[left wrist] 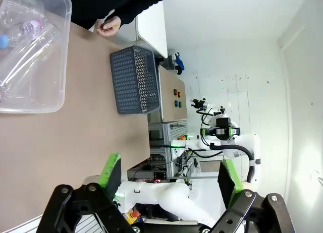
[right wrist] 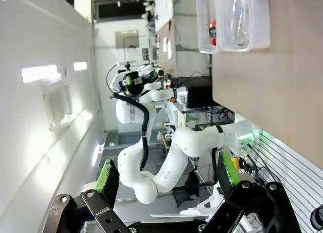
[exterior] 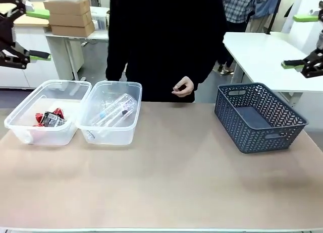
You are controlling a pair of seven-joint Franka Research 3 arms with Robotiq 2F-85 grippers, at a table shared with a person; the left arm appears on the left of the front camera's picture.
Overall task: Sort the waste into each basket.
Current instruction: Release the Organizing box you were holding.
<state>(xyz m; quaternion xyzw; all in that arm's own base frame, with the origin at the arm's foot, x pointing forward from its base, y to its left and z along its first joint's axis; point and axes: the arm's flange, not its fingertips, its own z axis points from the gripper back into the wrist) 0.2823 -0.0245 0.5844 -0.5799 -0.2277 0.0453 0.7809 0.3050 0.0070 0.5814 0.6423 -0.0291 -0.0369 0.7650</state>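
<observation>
**Green pads wide, nothing held: waste already lies in the 2 clear tubs**

Green-padded fingers on both arms stand spread apart and empty. The left gripper point(exterior: 35, 34) hangs high at the robot's left edge of the front view, above and behind the tubs; the right gripper point(exterior: 298, 40) hangs equally high at the right edge, above the dark grey slotted basket point(exterior: 260, 117). In each wrist view the fingers point(left wrist: 110, 173) frame only air, well clear of the desk point(exterior: 171, 182).

Outward from the left fingers, the nearer things are the 2 clear tubs, set side by side and touching. The left tub point(exterior: 48, 112) holds crushed red-and-silver cans point(exterior: 49, 118); the right tub point(exterior: 113, 112) holds clear plastic bottles point(exterior: 117, 110) with a blue cap showing, their long axes running diagonally from near-left to far-right. The grey basket looks empty, and no loose waste shows on the desk.

A person's hand point(exterior: 182, 86) is loosely curled at the far edge. Judging by this, sorting appears finished; any further pick would fall to the left arm.
</observation>
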